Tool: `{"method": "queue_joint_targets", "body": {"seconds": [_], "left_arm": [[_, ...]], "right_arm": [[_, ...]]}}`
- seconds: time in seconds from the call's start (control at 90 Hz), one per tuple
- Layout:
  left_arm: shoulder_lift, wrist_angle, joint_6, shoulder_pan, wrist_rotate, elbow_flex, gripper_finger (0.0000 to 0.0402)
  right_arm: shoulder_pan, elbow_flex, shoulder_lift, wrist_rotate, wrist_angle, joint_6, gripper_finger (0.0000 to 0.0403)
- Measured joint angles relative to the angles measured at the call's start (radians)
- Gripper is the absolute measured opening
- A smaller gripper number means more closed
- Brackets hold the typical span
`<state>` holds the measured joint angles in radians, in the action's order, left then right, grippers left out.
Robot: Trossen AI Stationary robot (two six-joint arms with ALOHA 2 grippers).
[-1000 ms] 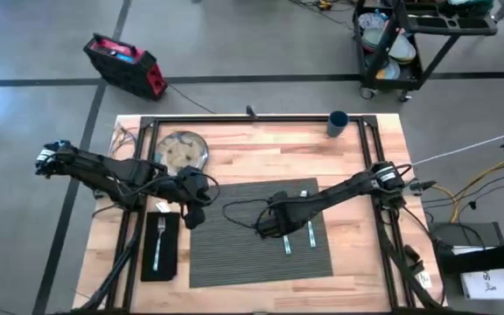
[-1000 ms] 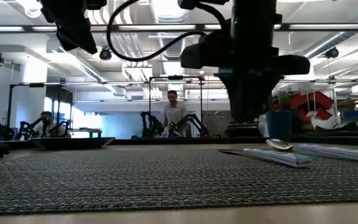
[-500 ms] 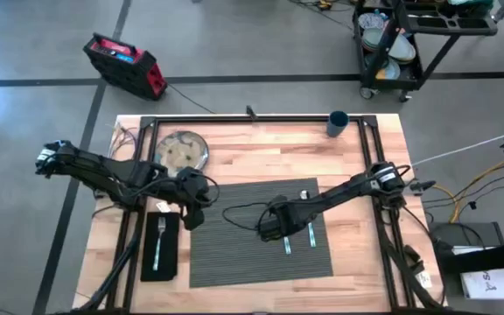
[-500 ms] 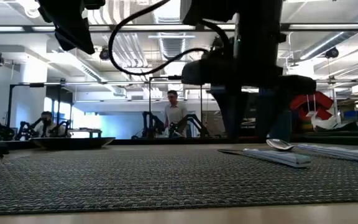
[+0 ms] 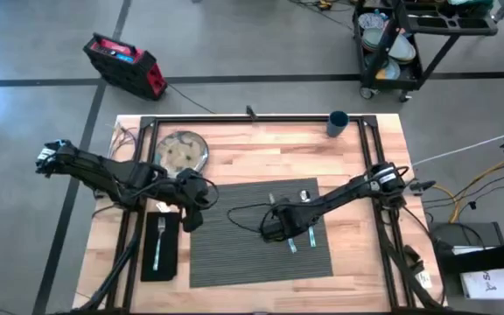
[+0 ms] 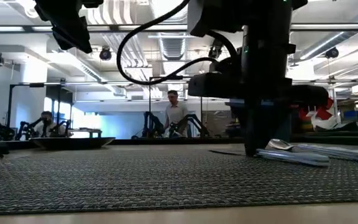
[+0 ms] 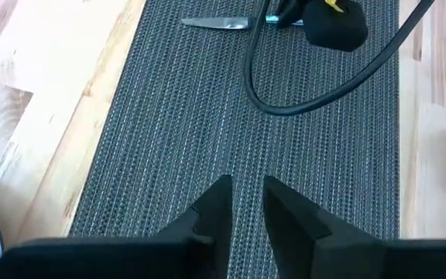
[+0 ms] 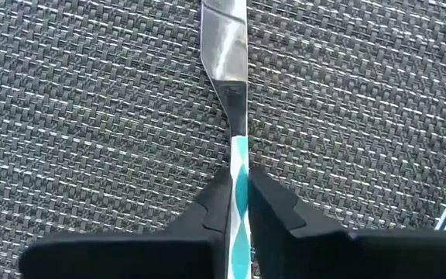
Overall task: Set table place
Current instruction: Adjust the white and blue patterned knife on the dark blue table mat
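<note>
Knife (image 8: 235, 93) — apparently lengthwise along placemat (image 5: 234, 254).

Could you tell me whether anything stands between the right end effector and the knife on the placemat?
Nothing visible does. The right end effector is already closed on the knife at its patterned handle, with the blade lying flat on the placemat. The spoon lies beside it, not between them.

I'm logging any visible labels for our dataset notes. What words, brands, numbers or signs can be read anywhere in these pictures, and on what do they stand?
None can be read.
White label on the dark box on the floor right of the light wooden table: print too small to read.
Red and black case on the floor: no legible marking.
Teal-and-white patterned knife handle between the right gripper fingers: a pattern, no lettering.
</note>
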<state>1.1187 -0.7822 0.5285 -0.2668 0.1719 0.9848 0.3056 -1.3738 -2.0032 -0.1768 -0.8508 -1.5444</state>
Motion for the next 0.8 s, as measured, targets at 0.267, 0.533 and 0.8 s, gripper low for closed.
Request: {"method": "queue_joint_targets", "body": {"seconds": [0.267,0.533,0.8], "left_arm": [[0.000,0.000,0.002,-0.001,0.000,0.000,0.0059],[0.000,0.000,0.033,0.000,0.001,0.000,0.0059],[0.000,0.001,0.037,0.000,0.001,0.000,0.0059]], "right_arm": [[0.018,-0.060,0.134,-0.137,-0.129,-0.047,0.0003],[0.035,-0.080,0.179,-0.130,-0.359,-0.235,0.0001],[0.007,-0.015,0.087,-0.050,-0.146,-0.170,0.0001]]}}
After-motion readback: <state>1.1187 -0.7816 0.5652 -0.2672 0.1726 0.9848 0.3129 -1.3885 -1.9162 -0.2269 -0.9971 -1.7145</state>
